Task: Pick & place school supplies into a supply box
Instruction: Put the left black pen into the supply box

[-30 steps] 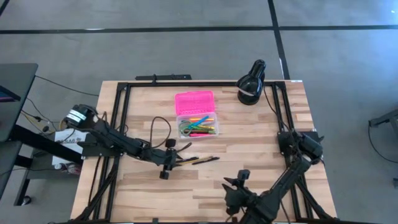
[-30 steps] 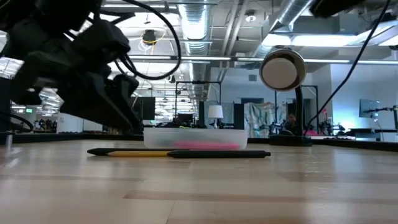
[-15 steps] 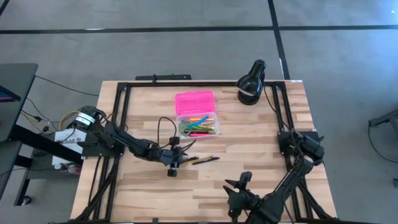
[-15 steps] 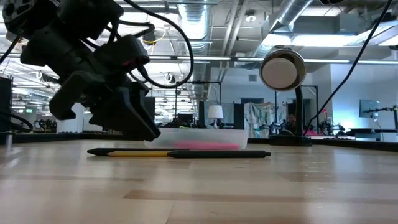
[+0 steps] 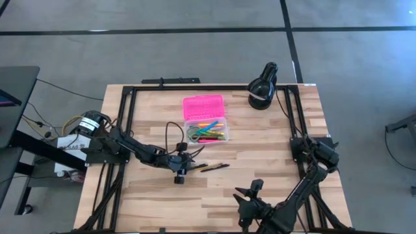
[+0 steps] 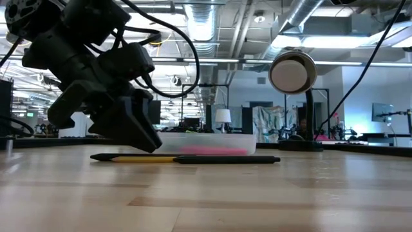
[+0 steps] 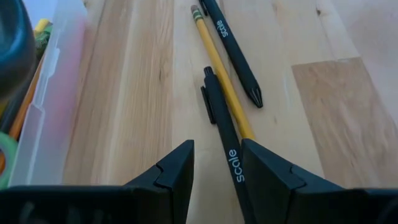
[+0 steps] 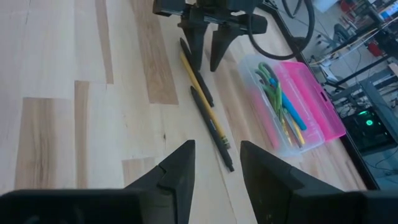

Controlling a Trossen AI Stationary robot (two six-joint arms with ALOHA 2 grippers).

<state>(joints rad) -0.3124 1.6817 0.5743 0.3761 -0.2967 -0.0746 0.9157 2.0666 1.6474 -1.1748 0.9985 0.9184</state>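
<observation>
The left arm is reaching across the table's middle, its left gripper (image 5: pixel 182 170) hanging low with fingers parted. The right gripper (image 5: pixel 249 193) is waiting near the front edge, fingers apart.

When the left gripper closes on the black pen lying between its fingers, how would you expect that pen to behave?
The black pen looks thin and rigid, so it should lift straight without drooping. Its clip may curb rolling, though the round barrel could still swivel if pinched off-centre. It rests against the yellow pencil, so the left gripper, open around it, may nudge that too.
</observation>
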